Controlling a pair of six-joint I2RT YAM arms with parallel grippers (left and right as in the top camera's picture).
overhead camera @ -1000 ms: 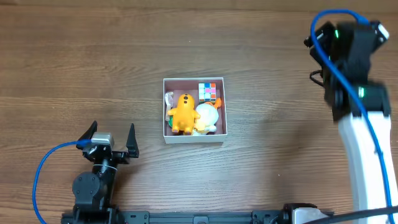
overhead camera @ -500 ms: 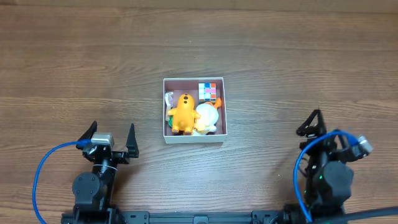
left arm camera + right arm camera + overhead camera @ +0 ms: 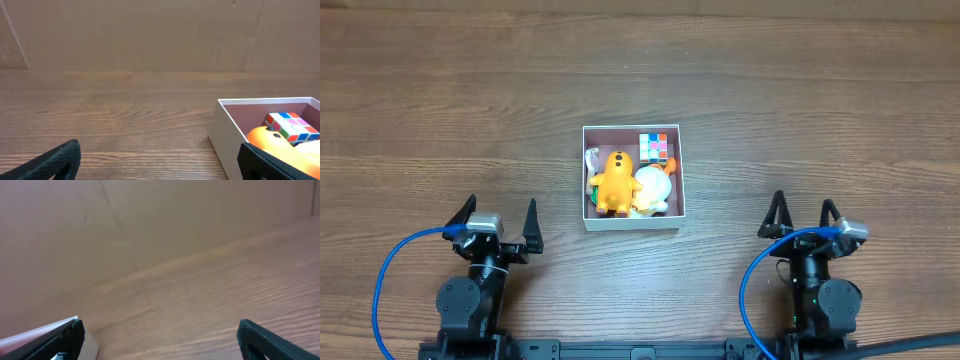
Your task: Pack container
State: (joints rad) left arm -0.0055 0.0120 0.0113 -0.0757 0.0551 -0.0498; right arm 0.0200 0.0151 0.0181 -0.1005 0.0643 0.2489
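We judged packing done: toys (image 3: 613, 180) filled the container (image 3: 631, 223), none outside. Left tool (image 3: 501, 208) and right tool (image 3: 802, 205) stood open, empty; next needed only parking.

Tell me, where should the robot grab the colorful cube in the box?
Probably from straight above, pinching the cube by its flat left and right faces. It sits in the far right corner of the container, so the walls block a sideways reach, and the white toy crowds its near face. Room by the right wall looks tight.
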